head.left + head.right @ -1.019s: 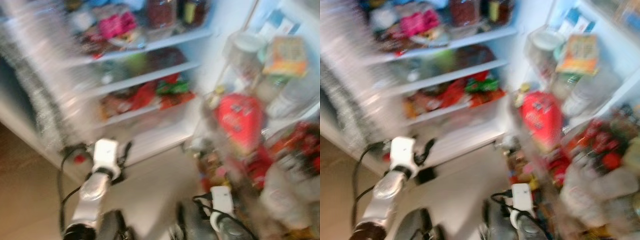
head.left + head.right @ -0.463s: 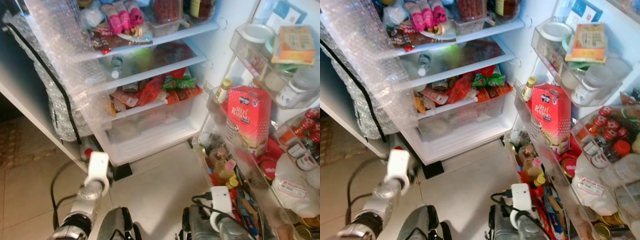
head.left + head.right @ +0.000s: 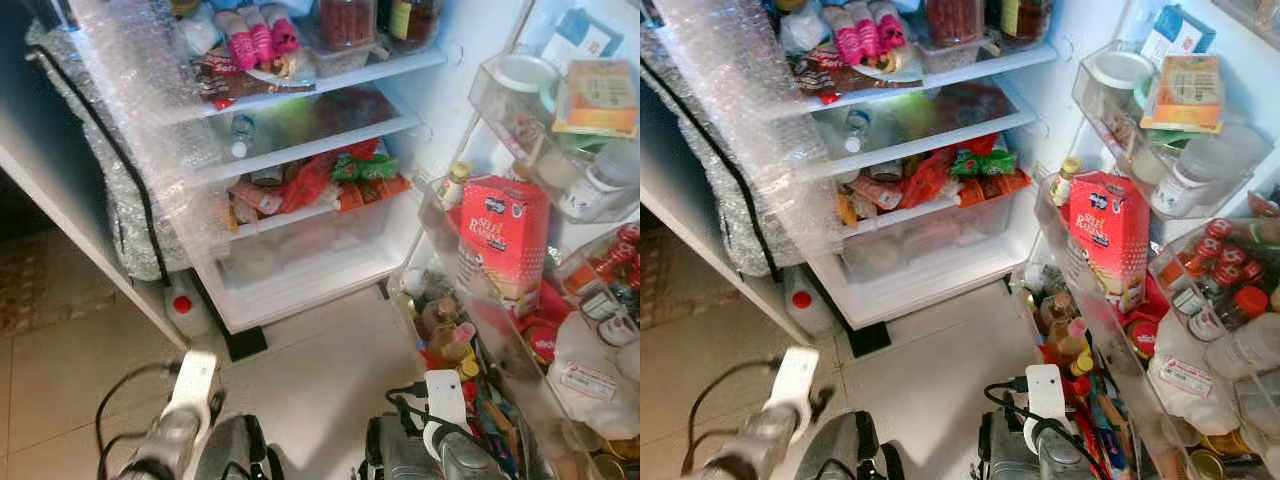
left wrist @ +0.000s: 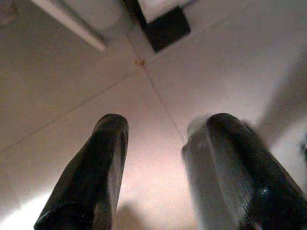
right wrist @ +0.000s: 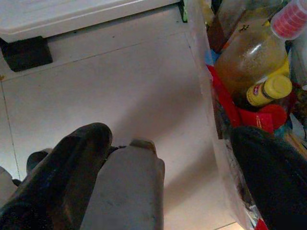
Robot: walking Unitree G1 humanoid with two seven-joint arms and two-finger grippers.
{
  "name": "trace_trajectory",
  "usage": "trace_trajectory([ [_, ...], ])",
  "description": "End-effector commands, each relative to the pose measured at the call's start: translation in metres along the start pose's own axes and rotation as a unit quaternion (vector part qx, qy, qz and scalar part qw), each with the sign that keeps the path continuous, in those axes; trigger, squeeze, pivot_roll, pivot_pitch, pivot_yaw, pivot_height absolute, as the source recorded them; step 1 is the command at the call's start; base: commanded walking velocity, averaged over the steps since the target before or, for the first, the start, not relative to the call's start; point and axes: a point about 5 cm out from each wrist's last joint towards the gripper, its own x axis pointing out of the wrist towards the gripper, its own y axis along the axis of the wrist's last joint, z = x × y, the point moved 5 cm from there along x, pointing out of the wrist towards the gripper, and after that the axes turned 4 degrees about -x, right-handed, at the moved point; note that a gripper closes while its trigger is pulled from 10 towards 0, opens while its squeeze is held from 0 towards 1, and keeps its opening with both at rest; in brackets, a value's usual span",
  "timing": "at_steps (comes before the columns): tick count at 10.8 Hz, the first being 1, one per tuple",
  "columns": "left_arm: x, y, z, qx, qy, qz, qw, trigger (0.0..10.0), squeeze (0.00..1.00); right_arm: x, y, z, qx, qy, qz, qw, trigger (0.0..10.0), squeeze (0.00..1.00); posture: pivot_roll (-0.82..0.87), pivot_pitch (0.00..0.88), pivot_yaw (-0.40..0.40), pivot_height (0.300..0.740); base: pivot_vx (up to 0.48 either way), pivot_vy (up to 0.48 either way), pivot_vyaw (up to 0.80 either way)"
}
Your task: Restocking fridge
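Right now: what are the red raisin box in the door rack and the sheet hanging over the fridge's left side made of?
Red raisin box: looks like printed cardboard, matte, with sharp folded edges. Clear sheet: apparently bubble wrap, translucent plastic with a dimpled, glossy surface.

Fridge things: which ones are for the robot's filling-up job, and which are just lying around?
For the job: fridge shelves, door bins, red box, left gripper and right gripper, both open.

Just lying about: white jug with a red cap on the floor, bubble wrap, black block under the fridge.
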Motion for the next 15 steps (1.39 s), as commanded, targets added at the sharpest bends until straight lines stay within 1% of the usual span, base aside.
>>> trace_trajectory([
  [1, -0.003, -0.020, -0.003, 0.014, 0.003, -0.027, 1.000, 10.0, 0.00, -0.002, -0.010, 0.001, 0.009, -0.005, -0.016, 1.000, 10.0, 0.00, -0.19, 0.173, -0.009, 0.647, 0.000, 0.000, 0.00],
  [2, -0.005, -0.027, -0.005, 0.004, 0.007, -0.033, 0.999, 10.0, 0.00, -0.002, -0.010, 0.001, 0.010, -0.005, -0.017, 1.000, 10.0, 0.00, -0.20, 0.175, -0.009, 0.647, 0.000, 0.000, 0.00],
  [4, -0.008, -0.037, -0.008, -0.002, 0.011, -0.039, 0.999, 10.0, 0.00, -0.002, -0.011, 0.000, 0.013, -0.004, -0.021, 1.000, 10.0, 0.00, -0.20, 0.182, -0.010, 0.647, 0.000, 0.000, 0.00],
  [8, -0.007, -0.030, -0.007, -0.006, 0.014, -0.016, 1.000, 10.0, 0.00, -0.002, -0.012, 0.000, 0.017, -0.007, -0.024, 1.000, 10.0, 0.00, -0.20, 0.186, -0.010, 0.647, 0.000, 0.000, 0.00],
  [13, -0.008, -0.032, -0.004, -0.008, 0.012, -0.015, 1.000, 10.0, 0.00, -0.002, -0.013, -0.002, 0.024, -0.001, -0.026, 0.999, 10.0, 0.00, -0.20, 0.186, -0.008, 0.735, 0.000, 0.000, 0.00],
  [15, -0.008, -0.032, -0.002, -0.008, 0.009, -0.015, 1.000, 10.0, 0.00, -0.002, -0.013, -0.002, 0.024, 0.002, -0.027, 0.999, 10.0, 0.00, -0.20, 0.183, -0.009, 0.740, 0.000, 0.000, 0.00],
])
